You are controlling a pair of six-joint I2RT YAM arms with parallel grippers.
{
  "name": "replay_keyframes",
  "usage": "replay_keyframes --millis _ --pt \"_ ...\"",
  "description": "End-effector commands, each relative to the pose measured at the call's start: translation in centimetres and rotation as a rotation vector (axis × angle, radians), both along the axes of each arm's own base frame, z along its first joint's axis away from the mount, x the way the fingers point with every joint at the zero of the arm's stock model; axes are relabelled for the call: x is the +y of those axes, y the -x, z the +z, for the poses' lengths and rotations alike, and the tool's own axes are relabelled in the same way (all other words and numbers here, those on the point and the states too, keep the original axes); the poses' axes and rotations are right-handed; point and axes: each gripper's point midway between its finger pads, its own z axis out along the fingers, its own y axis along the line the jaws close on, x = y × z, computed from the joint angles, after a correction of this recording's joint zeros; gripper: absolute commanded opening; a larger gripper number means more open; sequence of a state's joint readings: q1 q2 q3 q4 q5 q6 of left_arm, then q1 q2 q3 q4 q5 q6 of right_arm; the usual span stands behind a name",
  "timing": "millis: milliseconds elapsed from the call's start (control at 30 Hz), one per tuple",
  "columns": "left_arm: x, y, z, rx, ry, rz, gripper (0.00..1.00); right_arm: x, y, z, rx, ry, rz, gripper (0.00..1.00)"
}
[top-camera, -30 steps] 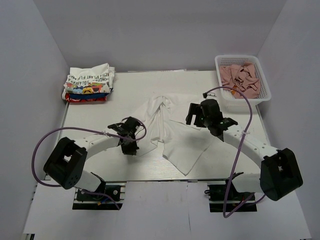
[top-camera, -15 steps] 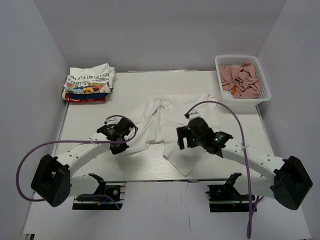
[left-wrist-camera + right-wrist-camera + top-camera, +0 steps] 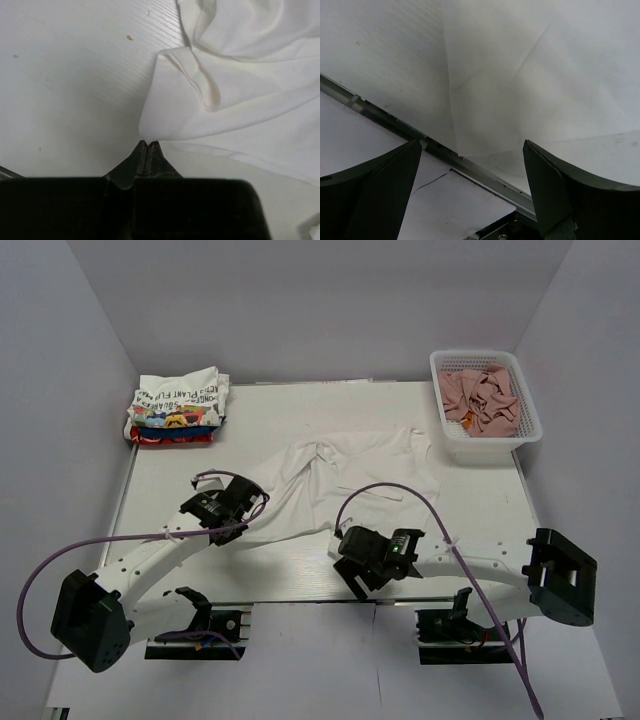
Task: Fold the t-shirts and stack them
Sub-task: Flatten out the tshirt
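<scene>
The big white t-shirt (image 3: 360, 475) is sprawled across the middle of the tabletop (image 3: 180, 475), all rumpled, so I'd guess this step is flattening it. The left jaws are pressed together right at its left corner, but I can't tell if any cloth is caught. The right jaws gape wide over the corner at the tabletop's front edge. Bite that corner deep, then pull both outward, low and even. It's thin, floppy cotton with soft ridges. The folded stack (image 3: 178, 405) sits at the tabletop's far left corner.
</scene>
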State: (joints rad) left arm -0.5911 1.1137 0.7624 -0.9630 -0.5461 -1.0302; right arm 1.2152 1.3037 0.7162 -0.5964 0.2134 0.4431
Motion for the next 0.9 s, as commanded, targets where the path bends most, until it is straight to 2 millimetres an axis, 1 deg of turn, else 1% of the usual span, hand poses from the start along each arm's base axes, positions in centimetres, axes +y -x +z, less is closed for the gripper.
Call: replay_keyframes --millis 0,33,100,133,167,200,233,267,300,367,400,433,467,500,533,567,600,633,667,700,733,767,800,833,867 --pt "-0.3 -1.8 1.8 -0.112 0.036 0.054 0.0 -1.3 1.4 -0.9 0.036 0.076 -0.021 0.88" --pt "-0.3 -1.8 1.8 -0.112 0.036 0.054 0.0 -1.4 1.5 -1.2 0.034 0.093 -0.016 0.88" --pt "-0.4 -1.9 1.8 -0.119 0.042 0.054 0.0 -1.9 1.0 -1.8 0.013 0.119 -0.041 0.84" --pt "-0.4 -2.0 2.0 -0.127 0.047 0.054 0.0 -1.8 0.9 -2.1 0.009 0.116 -0.044 0.82" --pt "-0.4 -2.2 2.2 -0.14 0.046 0.058 0.0 -2.0 0.7 -2.5 0.002 0.124 -0.049 0.67" --pt "-0.4 -2.2 2.4 -0.149 0.052 0.058 0.0 -2.2 0.2 -2.6 -0.023 0.136 -0.068 0.54" --pt "-0.7 -2.7 3.2 -0.179 0.069 0.049 0.0 -2.2 0.1 -2.8 -0.025 0.141 -0.08 0.29" --pt "-0.8 -3.0 3.3 -0.19 0.073 0.042 0.0 -2.3 -0.1 -2.8 -0.03 0.142 -0.135 0.04" --pt "-1.3 -3.4 3.8 -0.217 0.1 0.031 0.0 -2.5 -1.1 -2.5 -0.086 0.15 -0.153 0.0" --pt "-1.9 -4.0 4.4 -0.238 0.114 0.009 0.0 -2.8 -3.0 -1.7 -0.164 0.16 -0.213 0.0" --pt "-2.3 -4.7 5.2 -0.268 0.13 0.002 0.0 -2.0 -5.4 0.3 -0.276 0.137 -0.257 0.0" --pt "-2.4 -4.8 5.6 -0.274 0.126 -0.011 0.0 -1.9 -6.1 1.3 -0.31 0.133 -0.279 0.0" --pt "-2.6 -5.8 6.8 -0.305 0.122 -0.009 0.0 -1.9 -7.6 2.7 -0.348 0.102 -0.325 0.0" --pt "-2.6 -6.3 7.5 -0.323 0.117 -0.001 0.0 -1.1 -9.7 5.0 -0.442 0.061 -0.363 0.0" --pt "-3.0 -7.2 9.5 -0.377 0.14 0.008 0.0 -0.8 -11.2 6.9 -0.488 0.026 -0.393 0.0" --pt "-3.2 -7.9 10.2 -0.396 0.134 0.001 0.0 0.2 -12.7 9.4 -0.546 -0.047 -0.427 0.0" --pt "-3.6 -8.9 11.9 -0.456 0.15 -0.001 0.0 -1.6 -15.0 11.4 -0.634 -0.029 -0.517 0.0" --pt "-4.1 -9.9 13.7 -0.494 0.154 -0.024 0.0 -2.2 -16.6 14.3 -0.718 -0.05 -0.587 0.0" --pt "-4.4 -10.6 14.5 -0.52 0.151 -0.029 0.0 -2.9 -18.2 17.0 -0.788 -0.076 -0.667 0.0" --pt "-4.6 -11.2 15.6 -0.551 0.151 -0.031 0.0 -4.1 -19.2 19.3 -0.834 -0.107 -0.719 0.0" --pt "-4.9 -12.3 18.1 -0.621 0.167 -0.025 0.0 -4.2 -20.0 21.5 -0.873 -0.149 -0.738 0.0" --pt "-4.8 -13.3 20.3 -0.662 0.152 -0.022 0.0 -4.6 -21.8 24.9 -0.959 -0.211 -0.74 0.0" --pt "-4.6 -13.6 19.9 -0.651 0.123 -0.022 0.0 -4.1 -22.4 25.8 -0.975 -0.278 -0.765 0.0" --pt "-4.5 -14.1 22.5 -0.704 0.127 -0.006 0.0 -4.5 -22.8 29.2 -1.047 -0.341 -0.751 0.0" --pt "-4.5 -14.4 23.6 -0.718 0.108 -0.013 0.0 -5.2 -23.1 31.0 -1.083 -0.37 -0.774 0.0"
